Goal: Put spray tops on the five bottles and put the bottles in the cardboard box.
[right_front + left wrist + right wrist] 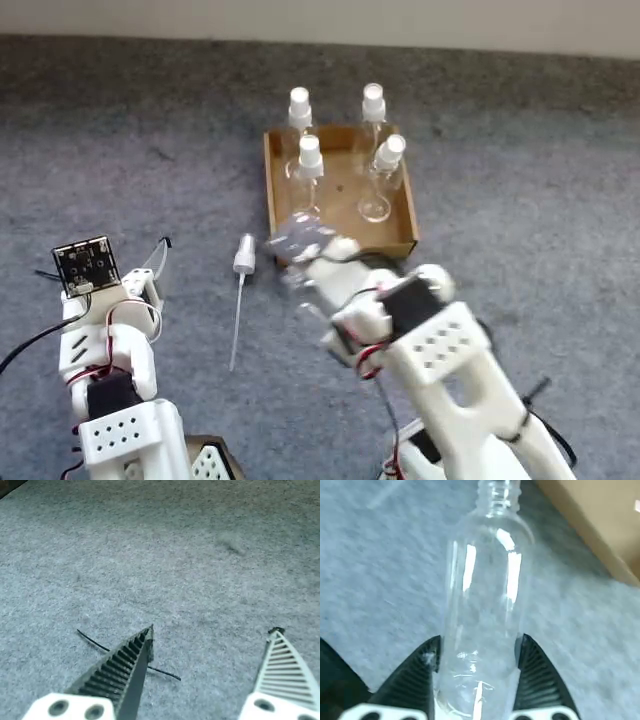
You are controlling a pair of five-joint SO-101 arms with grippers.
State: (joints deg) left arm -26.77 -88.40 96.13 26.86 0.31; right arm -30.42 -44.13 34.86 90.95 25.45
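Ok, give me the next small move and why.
Probably move the left gripper to the loose spray top and grasp it: the right gripper holds a bottle with no top, the left is open, and the other four bottles have tops.

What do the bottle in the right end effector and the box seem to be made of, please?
The bottle looks like clear, glossy plastic, possibly glass: see-through with bright streak highlights. The box looks like matte brown cardboard: dull tan walls, thin edges.
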